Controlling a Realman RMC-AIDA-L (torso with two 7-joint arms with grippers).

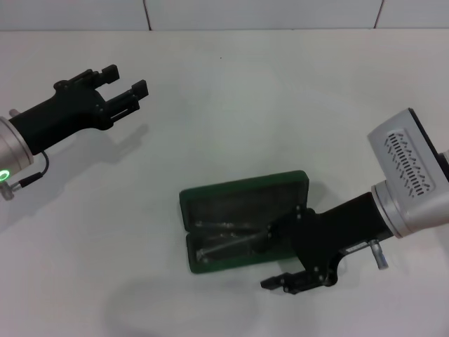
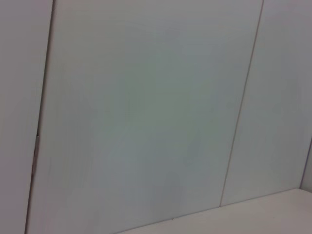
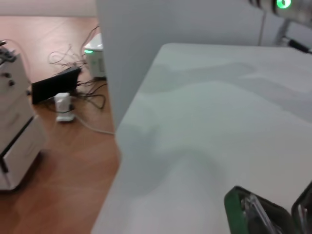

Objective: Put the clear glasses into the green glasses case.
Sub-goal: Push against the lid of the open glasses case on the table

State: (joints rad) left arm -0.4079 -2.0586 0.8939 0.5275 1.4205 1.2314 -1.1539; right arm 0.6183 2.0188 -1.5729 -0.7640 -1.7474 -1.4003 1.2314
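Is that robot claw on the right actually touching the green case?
Cannot tell. In the head view the right gripper overlaps the right end of the open green glasses case, its upper finger over the interior, but from above no contact or gap shows plainly.

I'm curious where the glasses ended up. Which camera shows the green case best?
The head view: the whole green glasses case lies open, the clear glasses inside, the right gripper at its edge. The right wrist view catches one corner; the left wrist view shows none.
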